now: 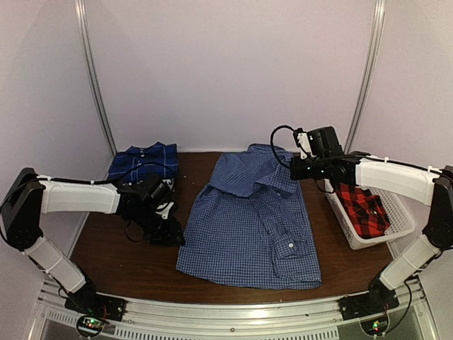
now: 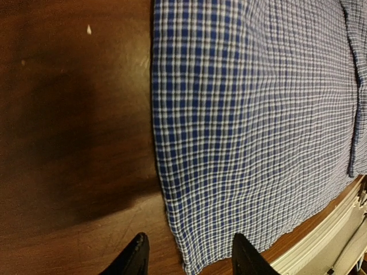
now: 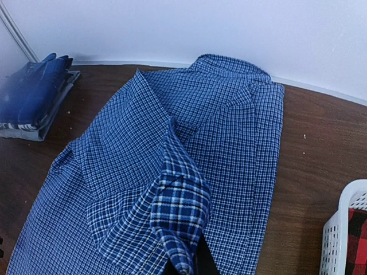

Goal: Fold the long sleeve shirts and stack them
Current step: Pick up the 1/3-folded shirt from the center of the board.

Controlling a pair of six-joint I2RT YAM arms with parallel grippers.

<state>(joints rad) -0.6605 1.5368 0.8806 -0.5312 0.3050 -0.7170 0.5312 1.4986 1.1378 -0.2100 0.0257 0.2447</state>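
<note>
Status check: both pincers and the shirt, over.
Left pincer open, low at left edge of blue check shirt. Right pincer shut on a bunched fold of it near the collar. Nothing blocking.

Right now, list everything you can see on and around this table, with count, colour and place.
fine check shirt: one, blue and white, table centre, partly folded
dark plaid shirt: one, dark blue, folded, far left corner
red plaid shirt: one, red and black, inside the basket
basket: one, white slatted plastic, right side of table
table: one, dark brown wood
left claw: one, black, open, low at the fine check shirt's left edge
right claw: one, black, shut on a lifted fold of the fine check shirt
</note>
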